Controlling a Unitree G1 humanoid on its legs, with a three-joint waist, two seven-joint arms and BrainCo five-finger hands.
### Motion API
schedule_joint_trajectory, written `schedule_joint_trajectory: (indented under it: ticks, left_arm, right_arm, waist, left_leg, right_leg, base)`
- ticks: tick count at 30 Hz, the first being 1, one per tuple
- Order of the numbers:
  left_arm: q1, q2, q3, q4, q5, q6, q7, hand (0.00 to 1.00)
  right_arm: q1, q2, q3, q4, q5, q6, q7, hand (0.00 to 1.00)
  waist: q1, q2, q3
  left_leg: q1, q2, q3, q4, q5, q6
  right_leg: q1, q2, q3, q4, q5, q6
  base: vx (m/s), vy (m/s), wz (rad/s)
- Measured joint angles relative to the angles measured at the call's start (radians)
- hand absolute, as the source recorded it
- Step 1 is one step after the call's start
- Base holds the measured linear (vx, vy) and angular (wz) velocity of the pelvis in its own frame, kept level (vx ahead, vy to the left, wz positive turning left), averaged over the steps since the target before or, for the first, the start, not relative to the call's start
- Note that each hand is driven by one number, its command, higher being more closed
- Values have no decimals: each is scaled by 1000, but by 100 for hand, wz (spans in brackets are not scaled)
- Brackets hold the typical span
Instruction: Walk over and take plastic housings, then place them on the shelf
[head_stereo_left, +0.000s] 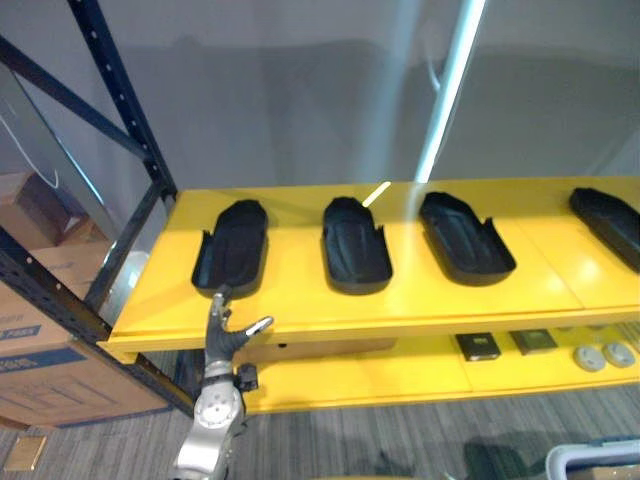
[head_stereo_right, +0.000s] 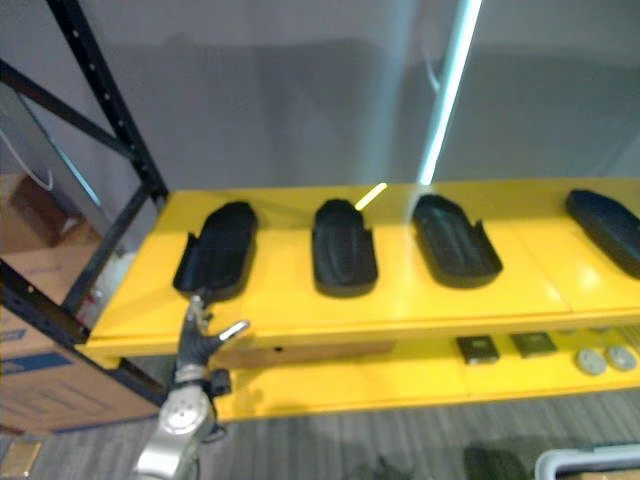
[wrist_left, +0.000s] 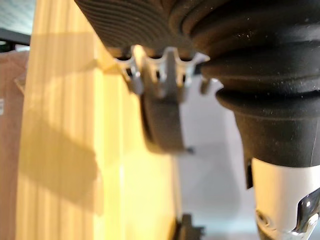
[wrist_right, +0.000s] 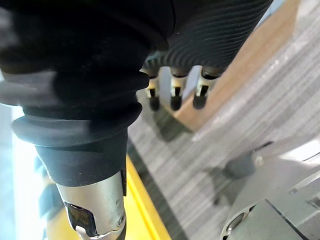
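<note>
Plastic housings (head_stereo_left: 232, 245): 4 on shelf (head_stereo_left: 300, 300); left hand (head_stereo_left: 228, 335) spread, empty, at leftmost's near end.

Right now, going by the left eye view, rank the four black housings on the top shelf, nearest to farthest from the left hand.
1. Leftmost housing, just beyond the left hand.
2. Second housing, centre-left.
3. Third housing, centre-right.
4. Far-right housing, far right.

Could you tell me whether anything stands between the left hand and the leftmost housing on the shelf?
Nothing visible does. The left hand is raised at the front edge of the yellow shelf, right by the near end of the leftmost housing.
</note>
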Motion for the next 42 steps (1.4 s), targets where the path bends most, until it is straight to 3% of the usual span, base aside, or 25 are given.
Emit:
schedule_joint_trajectory:
  ticks: [16,20,23,25,26,28,29,30,31,32,34,35,36,37,40,42]
  left_arm:
    - [-15,0,52,6,0,7,7,0]
    - [-14,1,52,2,-12,-29,-67,0]
    - [-10,21,16,-103,-53,-132,-251,0]
    - [-14,50,-23,-267,-196,-208,-467,0]
    - [-18,53,-27,-305,-257,-218,-543,0]
    - [-50,88,-45,-381,-414,-225,-789,0]
    - [-61,99,-56,-387,-450,-219,-834,0]
    - [-87,121,-83,-390,-513,-190,-915,0]
    - [-111,132,-110,-390,-593,-131,-1003,0]
    - [-120,133,-124,-390,-623,-102,-1039,0]
    - [-145,152,-197,-386,-664,23,-1156,0]
    - [-153,162,-226,-382,-663,56,-1184,0]
    - [-169,175,-284,-361,-639,129,-1230,0]
    - [-177,181,-318,-341,-622,164,-1250,0]
    - [-198,207,-479,-118,-529,375,-1317,0]
    - [-195,208,-514,-33,-468,436,-1319,0]
  right_arm:
    - [-1,-2,-11,0,-1,1,3,0]
    - [-1,-3,-20,0,-2,1,4,0]
    - [-1,-4,-28,0,-4,1,5,0]
    - [-11,-11,-65,26,-6,-2,15,0]
    - [-10,-15,-70,30,-6,-2,17,0]
    - [-10,-30,-88,40,-13,-2,22,0]
    - [-11,-35,-88,42,-14,-2,22,0]
    - [-11,-45,-88,52,-26,-2,23,0]
    - [-11,-51,-89,58,-33,-2,23,0]
    - [-12,-53,-89,59,-33,-2,23,0]
    - [-18,-58,-88,59,-43,-2,24,0]
    - [-21,-59,-87,59,-44,-2,24,0]
    - [-26,-60,-86,59,-45,1,25,0]
    - [-29,-61,-85,58,-45,1,26,0]
    - [-50,-65,-47,39,-52,23,44,0]
    - [-49,-66,-37,26,-52,31,46,0]
  waist:
    - [-2,-1,0]
    - [-2,-1,1]
    - [1,1,2]
    - [1,9,5]
    - [1,11,5]
    - [1,30,-7]
    - [1,35,-8]
    - [0,41,-12]
    - [0,48,-17]
    - [0,50,-18]
    - [-3,56,-23]
    - [-3,56,-24]
    - [-5,60,-27]
    - [-6,62,-29]
    - [-35,61,-28]
    - [-40,56,-26]
  left_leg:
    - [0,0,13,0,-1,0]
    - [0,0,13,0,-1,0]
    - [0,0,13,0,-1,0]
    - [-6,0,17,0,-2,-2]
    - [-7,0,19,-1,-2,-2]
    - [-18,1,27,-1,-1,-2]
    - [-19,1,28,-1,-1,-2]
    - [-18,1,27,-1,-1,-2]
    - [-18,2,27,-1,0,-2]
    - [-18,3,27,-1,0,-2]
    - [-21,5,29,-1,3,-4]
    - [-23,6,30,-1,5,-4]
    - [-26,7,30,-1,8,-2]
    - [-28,7,30,-1,8,-2]
    - [-18,7,35,-1,10,-3]
    - [-19,7,37,-1,10,-3]
  right_leg:
    - [-2,0,5,0,1,0]
    - [-2,0,5,0,1,0]
    - [-2,0,4,0,1,-1]
    - [-5,0,10,6,1,0]
    - [-7,0,12,8,0,-1]
    - [-31,1,28,21,3,3]
    - [-32,1,29,23,3,3]
    - [-32,1,29,25,3,3]
    - [-33,2,29,28,2,2]
    - [-34,2,29,30,2,2]
    - [-42,3,33,40,-3,-6]
    - [-48,4,35,43,-4,-8]
    - [-53,4,36,48,-5,-9]
    - [-58,4,36,50,-5,-10]
    - [-54,4,38,47,-5,-8]
    - [-59,4,40,46,-4,-8]
  base:
    - [0,0,0]
    - [0,0,0]
    - [0,0,0]
    - [0,0,0]
    - [-15,-2,-5]
    - [-7,1,-8]
    - [-10,-3,-5]
    - [0,0,0]
    - [0,0,0]
    - [0,0,0]
    - [-32,-13,-2]
    - [-34,-12,-3]
    - [-32,-10,-2]
    - [-40,-11,-6]
    - [-50,-12,-7]
    - [-38,-3,-4]
